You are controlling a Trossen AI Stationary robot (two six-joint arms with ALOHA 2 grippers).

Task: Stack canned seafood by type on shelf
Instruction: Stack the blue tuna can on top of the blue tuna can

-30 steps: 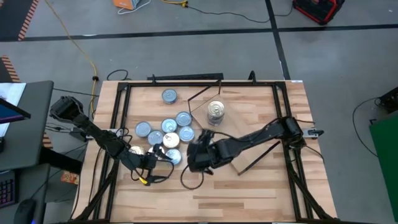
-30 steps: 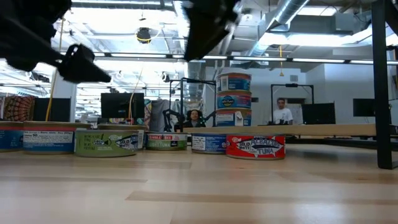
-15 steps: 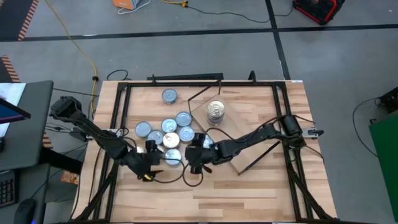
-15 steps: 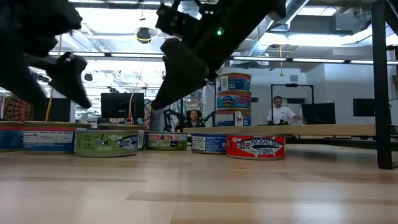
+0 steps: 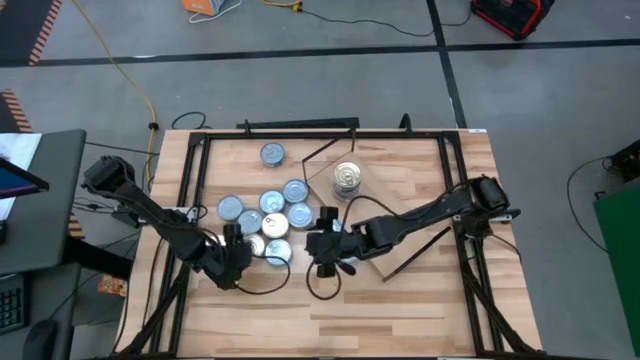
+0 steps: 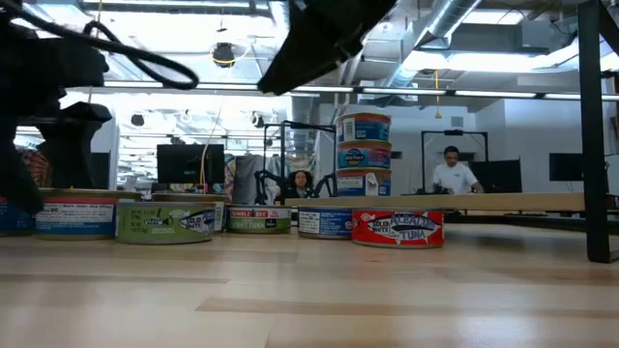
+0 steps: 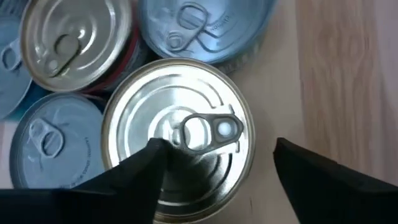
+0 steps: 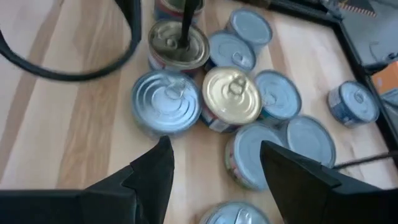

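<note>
Several flat round tins of canned seafood (image 5: 275, 210) sit in a cluster on the table's left half. One tin (image 5: 272, 154) stands alone farther back. A stack of tins (image 5: 347, 180) stands on the shelf (image 5: 385, 195), a light-wood board in a thin dark frame. My left gripper (image 7: 219, 146) is open and tipped down over a silver-lidded tin (image 7: 180, 124) at the cluster's near edge. One of its fingers (image 7: 146, 165) shows over the lid and the other (image 7: 305, 171) beside the tin. My right gripper (image 8: 216, 146) hangs open above the table, right of the cluster, with nothing between its fingers. My left gripper comes at the silver-lidded tin slanting down from the near left. One finger overlaps the lid's rim (image 7: 134, 155), and bare wood shows between the other finger and the tin. I cannot tell whether either finger touches it. The tin stands flat on the table.
A dark metal frame (image 5: 195, 200) runs around the tabletop. The right arm (image 5: 410, 220) lies across the shelf's near side. A black cable (image 5: 260, 285) loops below the left gripper. In the low view the tins stand in a row (image 6: 164, 220), with bare wood toward the near edge.
My left gripper has tipped from nearly level to pointing steeply down over the tins at the cluster's near edge. My right gripper dipped toward the table half a second ago and has since risen again, ending slightly nearer the shelf.
</note>
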